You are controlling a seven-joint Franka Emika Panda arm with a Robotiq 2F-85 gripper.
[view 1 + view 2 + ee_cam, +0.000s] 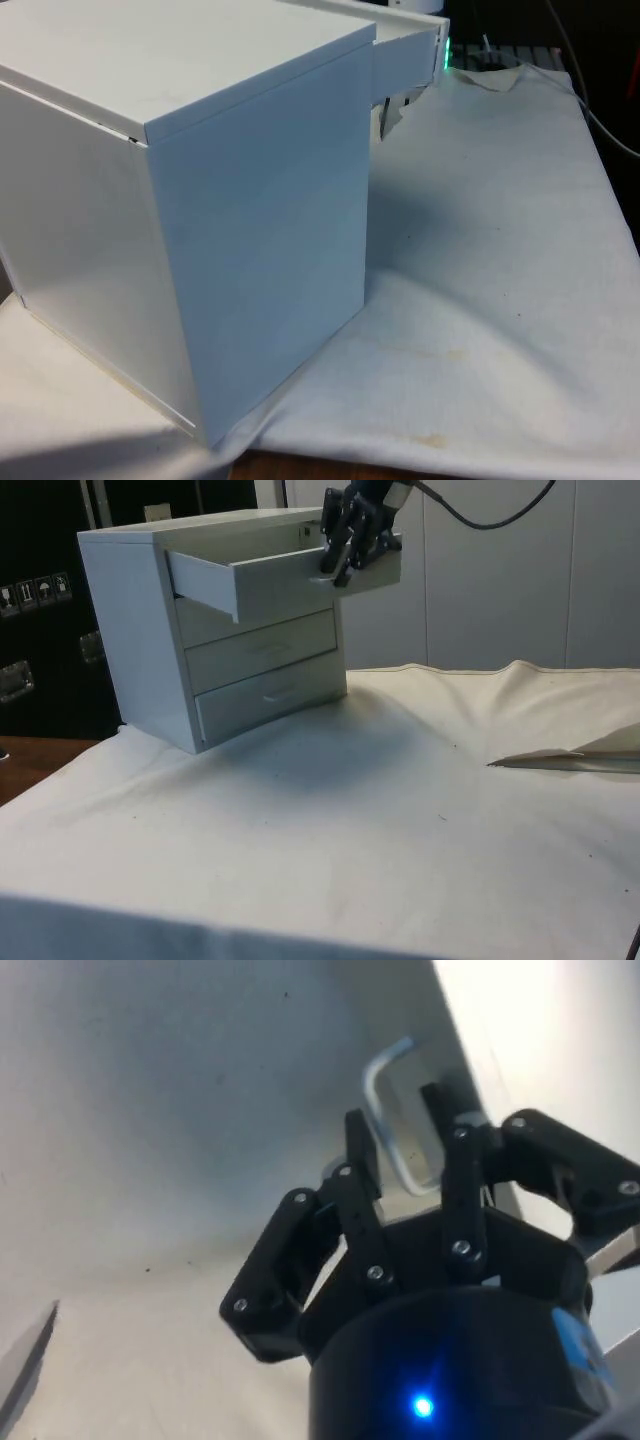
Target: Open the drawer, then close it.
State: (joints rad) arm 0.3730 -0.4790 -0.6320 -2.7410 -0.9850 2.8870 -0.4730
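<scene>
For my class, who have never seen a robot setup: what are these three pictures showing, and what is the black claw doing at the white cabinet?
All three pictures show one moment from three cameras. A robot arm ends in a black gripper, its jaws either side of the metal handle of the top drawer. That drawer of the white chest of drawers is pulled out; the three below are shut. The side view shows this best. The front view looks at the chest's back, with the drawer poking out behind. The wrist view looks down past the gripper. The chest stands on a table under a white cloth.

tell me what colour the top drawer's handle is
Silver metal: the handle on the white top drawer shows best in the wrist view, between the gripper fingers.
</scene>
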